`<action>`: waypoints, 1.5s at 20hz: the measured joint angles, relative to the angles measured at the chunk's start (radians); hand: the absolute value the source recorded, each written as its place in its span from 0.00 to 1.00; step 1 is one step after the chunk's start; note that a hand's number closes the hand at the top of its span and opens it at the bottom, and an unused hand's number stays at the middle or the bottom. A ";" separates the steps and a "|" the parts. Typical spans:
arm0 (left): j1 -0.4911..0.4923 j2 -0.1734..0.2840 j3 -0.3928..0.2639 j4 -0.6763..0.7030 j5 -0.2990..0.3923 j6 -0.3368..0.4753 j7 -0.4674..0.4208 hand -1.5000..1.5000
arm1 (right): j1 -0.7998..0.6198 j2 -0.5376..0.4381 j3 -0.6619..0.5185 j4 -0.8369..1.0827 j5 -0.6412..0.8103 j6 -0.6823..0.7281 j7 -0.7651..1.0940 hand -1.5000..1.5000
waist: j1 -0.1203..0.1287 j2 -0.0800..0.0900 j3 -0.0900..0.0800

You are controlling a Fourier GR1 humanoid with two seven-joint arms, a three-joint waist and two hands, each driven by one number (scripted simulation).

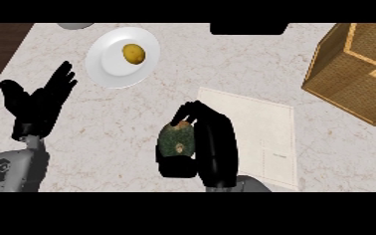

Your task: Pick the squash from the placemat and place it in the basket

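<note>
Nearest the camera, the right hand (213, 147) came up from the lower edge near the middle of the view, its dark fingers (192, 110) and thumb curled round the squash (177, 140). The squash, dark green and mottled with a pale stem end pointing far, sat on the left side of that hand, just off the left edge of the placemat (257, 129); whether it touched the counter (242, 59) could not be told. The placemat, a pale sheet, lay to the right of the hand, its near left part hidden by the hand and forearm and its far right corner only a little short of the basket (343, 72). The basket, woven and tan, stood at the far right, cut off by the view's right edge, its near corner pointing toward the placemat. Bare marbled counter lay between placemat and basket, and more lay on the far side of the placemat. At the far left a white plate (110, 69) held a small yellow fruit (133, 54), apart from the squash with bare counter between. The left hand (37, 104) showed at the left edge, fingers straight and spread, holding nothing, just left of the plate. A dark strip ran along the counter's far left corner.
</note>
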 measured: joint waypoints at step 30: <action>0.026 -0.036 -0.010 -0.019 -0.035 0.017 -0.012 0.50 | -0.548 -0.184 -0.671 0.066 0.204 0.368 0.126 1.00 | -0.004 0.003 0.000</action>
